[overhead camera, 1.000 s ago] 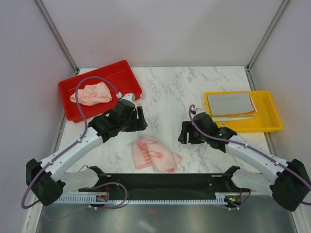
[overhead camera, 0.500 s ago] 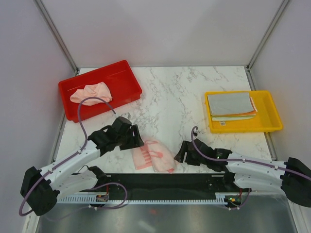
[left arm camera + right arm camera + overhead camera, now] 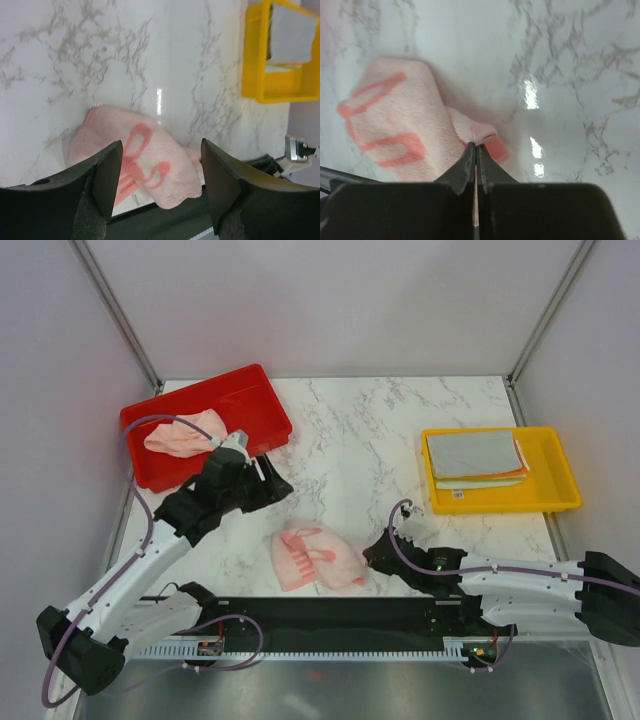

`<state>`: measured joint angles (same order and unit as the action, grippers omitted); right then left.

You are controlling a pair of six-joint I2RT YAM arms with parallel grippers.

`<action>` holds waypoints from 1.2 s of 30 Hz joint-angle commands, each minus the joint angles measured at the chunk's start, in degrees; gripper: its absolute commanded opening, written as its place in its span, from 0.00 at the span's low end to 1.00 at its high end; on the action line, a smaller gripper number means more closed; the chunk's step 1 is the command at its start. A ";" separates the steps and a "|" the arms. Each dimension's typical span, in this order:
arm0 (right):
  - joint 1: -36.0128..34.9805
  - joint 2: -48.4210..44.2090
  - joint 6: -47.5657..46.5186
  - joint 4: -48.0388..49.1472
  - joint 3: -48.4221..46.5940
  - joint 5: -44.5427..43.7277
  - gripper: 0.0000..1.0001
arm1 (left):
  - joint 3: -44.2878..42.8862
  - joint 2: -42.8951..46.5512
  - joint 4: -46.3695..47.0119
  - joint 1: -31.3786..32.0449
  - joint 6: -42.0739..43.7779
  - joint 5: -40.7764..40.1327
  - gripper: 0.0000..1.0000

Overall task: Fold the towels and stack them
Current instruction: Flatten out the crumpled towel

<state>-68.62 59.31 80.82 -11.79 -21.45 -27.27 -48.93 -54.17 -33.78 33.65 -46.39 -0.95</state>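
On the marble table [image 3: 380,430], near its front edge, the crumpled pink towel [image 3: 315,558] lay between your arms. Your left gripper [image 3: 161,145] hung raised near it, jaws spread wide. Your right gripper [image 3: 475,146] had jaws pressed together at one corner; cloth caught or not, unclear. Best to draw that corner out slowly, flattening before folding

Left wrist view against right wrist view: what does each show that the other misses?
Only left wrist: the yellow tray holding a folded grey towel, and the left gripper, open. Only right wrist: the right gripper shut at a corner of the pink printed towel; whether cloth is pinched is unclear. Both: that towel lying on the marble table.
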 commanded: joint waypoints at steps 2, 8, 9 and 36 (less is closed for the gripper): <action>0.94 -4.11 -19.39 -10.26 -15.44 -16.49 0.00 | -10.65 -1.10 1.35 -5.34 5.25 2.34 0.72; 5.15 -3.06 -45.98 -12.11 -28.02 -4.76 0.00 | -17.87 -9.27 1.35 -9.48 10.17 9.38 0.72; 6.90 -2.97 -50.36 -12.03 -28.99 2.50 0.00 | -17.44 -10.50 1.52 -9.48 10.53 12.35 0.72; 8.50 -26.43 -24.05 -16.41 5.10 19.19 0.00 | -18.80 -44.87 22.36 1.59 21.60 30.38 0.72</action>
<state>-59.88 34.87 48.14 -25.96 -17.93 -4.82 -61.21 -94.78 -10.07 32.91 -31.20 27.22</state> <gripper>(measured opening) 0.007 0.720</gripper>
